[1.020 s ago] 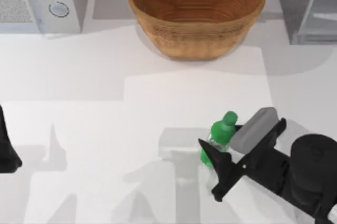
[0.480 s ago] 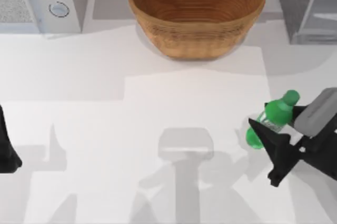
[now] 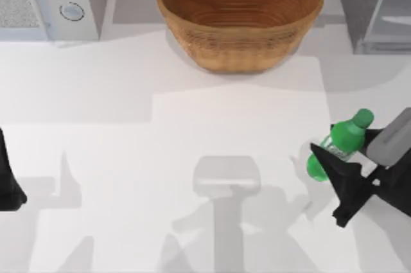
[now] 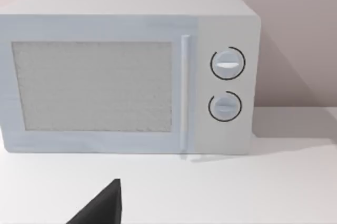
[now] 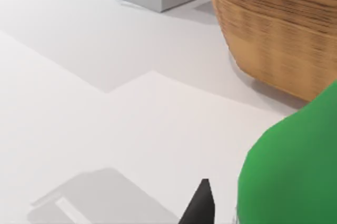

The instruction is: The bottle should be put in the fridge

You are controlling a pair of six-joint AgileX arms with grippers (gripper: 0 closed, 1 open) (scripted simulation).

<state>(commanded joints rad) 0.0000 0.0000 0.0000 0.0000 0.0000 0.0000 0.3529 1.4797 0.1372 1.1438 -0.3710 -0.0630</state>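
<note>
Top view is showing the fridge (image 3: 376, 9) standing at the far right corner, its door looking closed. The right gripper (image 3: 350, 157) is holding the tilted bottle (image 3: 340, 143) between closed fingers above the table's right side. Carried straight there, the bottle is probably risking a knock against the door and slipping; the left arm is sitting parked at the left edge.

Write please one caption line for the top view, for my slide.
Right gripper holds the green soda bottle at the table's right side, fridge behind.
</note>
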